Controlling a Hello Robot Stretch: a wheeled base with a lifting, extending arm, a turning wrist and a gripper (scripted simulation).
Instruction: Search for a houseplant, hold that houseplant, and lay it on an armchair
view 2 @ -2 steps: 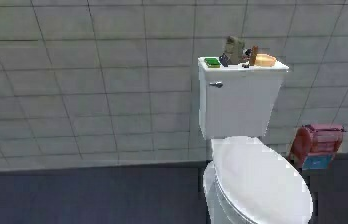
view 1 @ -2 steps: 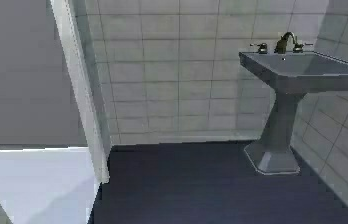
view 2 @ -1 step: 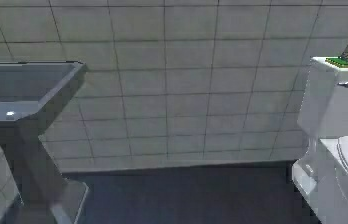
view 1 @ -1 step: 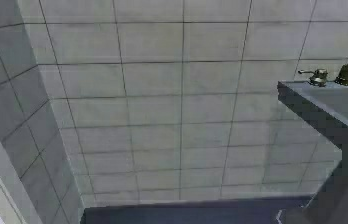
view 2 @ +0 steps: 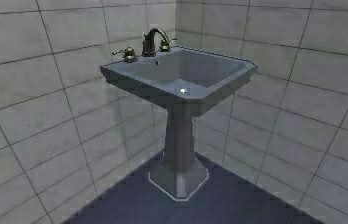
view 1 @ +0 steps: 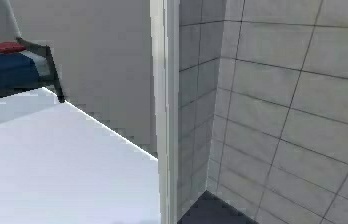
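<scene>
1. Pedestal sink point(view 2: 182, 90), grey-blue, with a dark faucet point(view 2: 154, 42) at its back rim. It stands on a dark floor point(view 2: 242, 200) in a tiled corner.
2. Tiled wall point(view 1: 282, 110) on the forward view's right, with a white partition edge point(view 1: 164, 100) just beside it.
3. Blue bed point(view 1: 10, 68) with a dark frame, at the forward view's far left, beyond a pale floor point(view 1: 62, 170).
4. The houseplant: whereabouts cannot be told, nor which way it lies from the fingers. Judged step: searching, likeliest toward the room with the bed.
5. The fingers: state cannot be told.

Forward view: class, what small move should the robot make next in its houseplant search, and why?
Probably turn toward the forward view's left, where a bed stands on open floor; ahead a tiled wall blocks the way, with a pedestal sink alongside.
</scene>
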